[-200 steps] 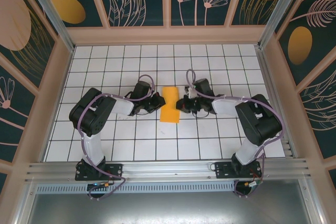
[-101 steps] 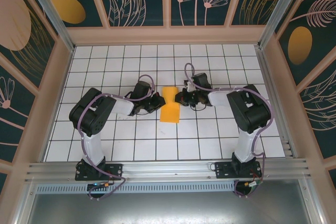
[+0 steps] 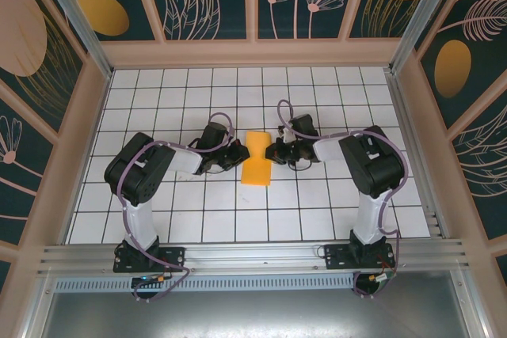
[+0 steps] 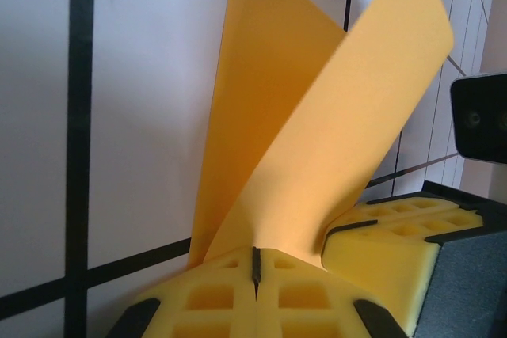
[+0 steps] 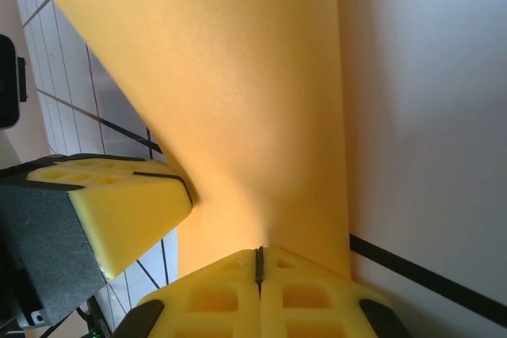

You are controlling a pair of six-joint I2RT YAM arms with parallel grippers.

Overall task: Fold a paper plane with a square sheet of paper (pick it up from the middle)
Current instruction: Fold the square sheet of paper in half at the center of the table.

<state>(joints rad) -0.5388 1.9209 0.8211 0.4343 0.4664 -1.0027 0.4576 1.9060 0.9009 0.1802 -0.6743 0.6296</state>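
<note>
Near the table's (image 3: 158, 213) centre, the square sheet of paper (image 3: 255, 170) is held half-folded, pinched from either side by the left gripper (image 3: 240, 154) and right gripper (image 3: 272, 153), jaws pressed together. The first lengthwise fold is judged under way; a flattened, squarely aligned crease is called for next.

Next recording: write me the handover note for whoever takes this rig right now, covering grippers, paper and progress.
Left gripper: shut, tips at the left edge of the square sheet of paper. Whether paper is pinched between them is unclear.
Right gripper: shut, tips at the sheet's right edge, same doubt.
Sheet: mid-table, folded into a narrow strip. In the left wrist view, one layer stands up off the other.
Done: first lengthwise fold, not pressed flat.
Left: probably crease it, then make the nose and wing folds.
</note>
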